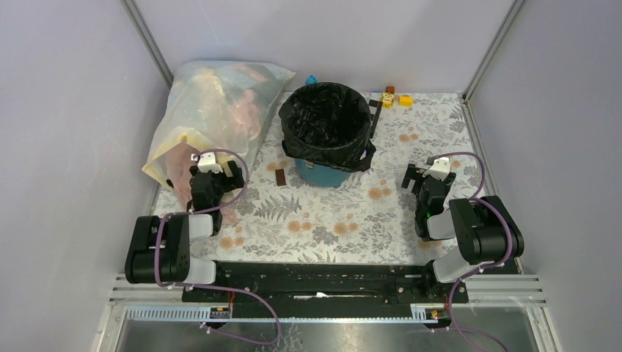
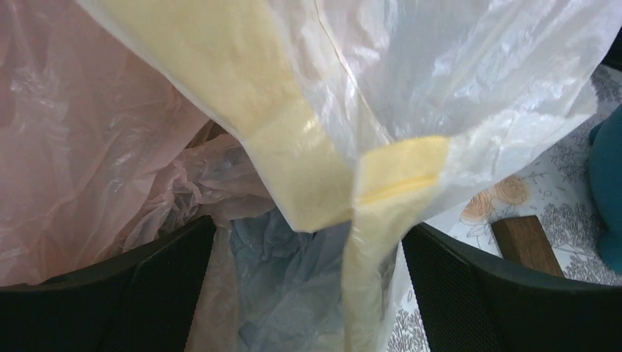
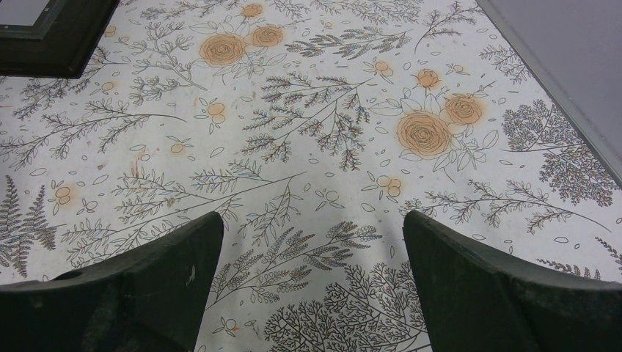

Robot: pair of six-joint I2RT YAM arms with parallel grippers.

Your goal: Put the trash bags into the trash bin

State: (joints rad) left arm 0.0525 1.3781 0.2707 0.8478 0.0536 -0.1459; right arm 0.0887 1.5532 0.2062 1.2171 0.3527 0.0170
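Top external view gives me the thin glossy black plastic trash bag (image 1: pixel 326 117) already lining the round teal-blue plastic bin (image 1: pixel 323 176), its edge folded over the rim, toward the back of the floral-patterned table (image 1: pixel 330 220). My left fingers (image 2: pixel 117 293) stand spread wide, closed on nothing, right up at the big translucent yellowish bag of clothes (image 2: pixel 220 110), near a small brown wooden block (image 2: pixel 524 242). My right fingers (image 3: pixel 125 293) are equally wide apart, holding nothing, over the table right of the bin.

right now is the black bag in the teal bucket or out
In: the glossy black plastic bag lines the round teal plastic bucket, its edge draped over the rim.
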